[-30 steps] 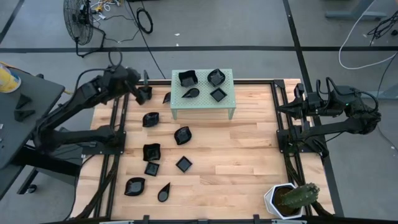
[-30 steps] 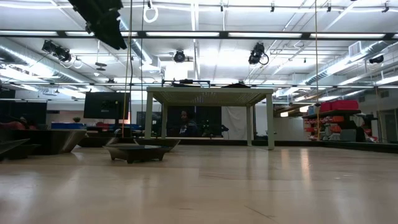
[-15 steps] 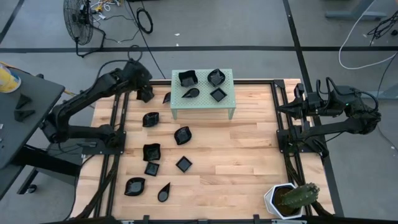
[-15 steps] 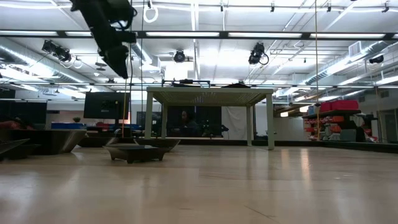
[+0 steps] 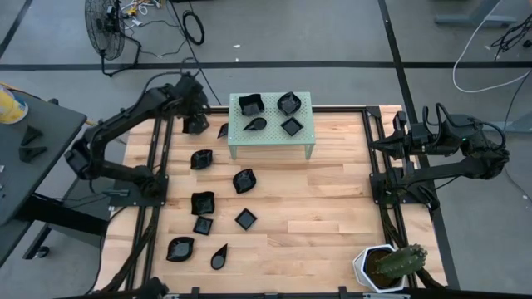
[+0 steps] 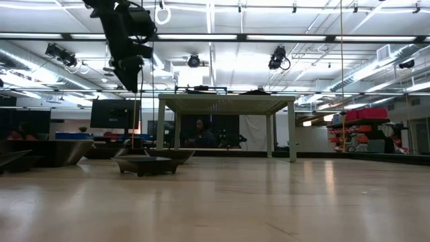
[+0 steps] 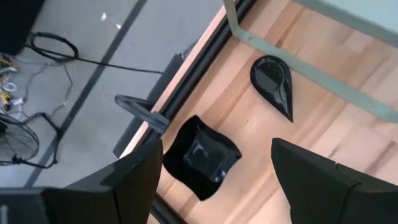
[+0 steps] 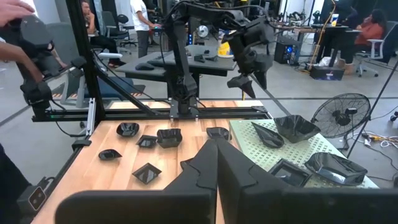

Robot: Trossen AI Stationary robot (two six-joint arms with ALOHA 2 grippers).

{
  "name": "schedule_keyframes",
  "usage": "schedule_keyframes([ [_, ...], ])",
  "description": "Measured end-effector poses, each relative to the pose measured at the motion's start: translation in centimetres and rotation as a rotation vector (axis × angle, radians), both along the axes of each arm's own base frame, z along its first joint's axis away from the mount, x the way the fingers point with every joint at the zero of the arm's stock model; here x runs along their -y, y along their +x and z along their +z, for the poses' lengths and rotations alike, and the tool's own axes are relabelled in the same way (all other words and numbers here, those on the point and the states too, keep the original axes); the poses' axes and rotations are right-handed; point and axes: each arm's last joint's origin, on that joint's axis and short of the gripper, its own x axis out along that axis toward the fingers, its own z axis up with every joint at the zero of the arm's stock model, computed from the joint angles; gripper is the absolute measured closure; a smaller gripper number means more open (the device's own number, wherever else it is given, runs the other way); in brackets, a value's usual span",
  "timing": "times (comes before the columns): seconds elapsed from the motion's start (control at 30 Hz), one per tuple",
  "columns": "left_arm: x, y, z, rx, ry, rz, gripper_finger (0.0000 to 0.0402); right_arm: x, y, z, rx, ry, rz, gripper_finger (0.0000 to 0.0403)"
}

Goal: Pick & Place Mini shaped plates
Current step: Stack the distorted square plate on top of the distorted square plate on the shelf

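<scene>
From overhead I see even, bright light on the table (image 5: 332,199), with only soft, short shadows under the green stand (image 5: 270,126). At table height, ceiling strip lights (image 6: 222,37) glare and the near boards blur. My left wrist view shows its dark fingers (image 7: 323,186) out of focus.
</scene>
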Motion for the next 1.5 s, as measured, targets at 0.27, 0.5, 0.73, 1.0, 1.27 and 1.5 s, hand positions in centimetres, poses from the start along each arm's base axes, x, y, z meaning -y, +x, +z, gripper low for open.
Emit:
schedule_keyframes([
  [0.27,-2.3,0.4,1.2,-0.035,-0.088,-0.001,0.0099,0.0,0.0,0.0,0.000,0.000,0.000,0.0399],
  [0.5,-3.7,1.3,-0.6,-0.053,-0.181,-0.007,0.0099,0.0,0.0,0.0,0.000,0.000,0.000,0.0399],
  [0.73,-4.8,2.1,-3.3,-0.127,-0.276,0.038,0.0099,0.0,0.0,0.0,0.000,0.000,0.000,0.0399],
  [1.0,-5.2,2.6,-5.7,-0.196,-0.368,0.066,0.0099,0.0,0.0,0.0,0.000,0.000,0.000,0.0399],
  [1.27,-5.0,1.6,-7.9,-0.122,-0.385,0.435,0.0099,0.0,0.0,0.0,0.000,0.000,0.000,0.0399],
  [1.5,-5.1,1.6,-10.0,0.010,-0.400,0.519,0.0099,0.0,0.0,0.0,-0.001,0.000,0.000,0.0399],
])
